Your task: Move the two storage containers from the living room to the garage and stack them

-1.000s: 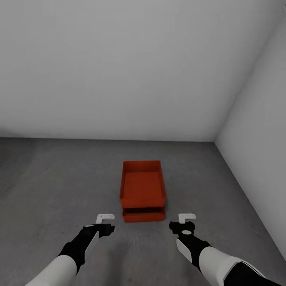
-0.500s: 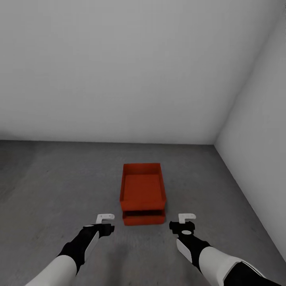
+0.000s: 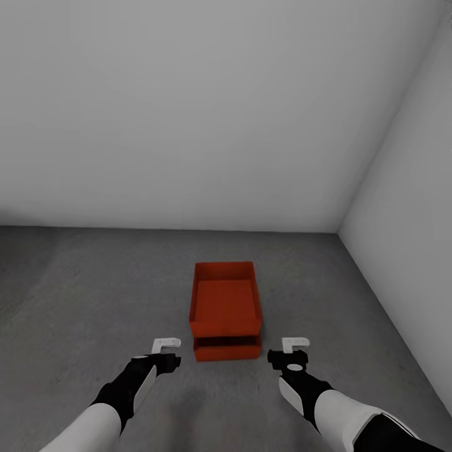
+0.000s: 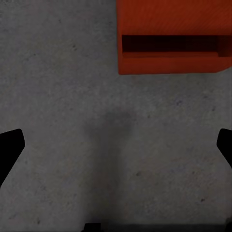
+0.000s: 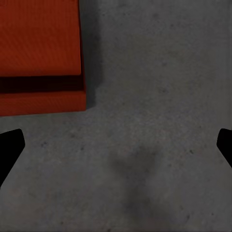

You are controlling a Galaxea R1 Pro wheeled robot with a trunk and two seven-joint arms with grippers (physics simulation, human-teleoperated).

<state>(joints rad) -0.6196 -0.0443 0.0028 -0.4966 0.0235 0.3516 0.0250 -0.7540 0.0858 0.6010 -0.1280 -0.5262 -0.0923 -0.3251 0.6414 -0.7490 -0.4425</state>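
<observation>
Orange-red upper container (image 3: 225, 301) sits stacked on the lower container (image 3: 226, 348) on the grey floor (image 3: 81, 295), well away from the right wall (image 3: 408, 188). I see my left gripper (image 3: 167, 351) and right gripper (image 3: 295, 350) released, flanking the stack's near end.

Two orange-red rectangular open-top storage bins sit stacked on the dark grey rough concrete-like floor (image 3: 94, 295). Upper bin (image 3: 225, 301) rests on the lower bin (image 3: 226, 349), offset toward the far wall, leaving the lower bin's near end uncovered. Both upright, apparently empty.
</observation>
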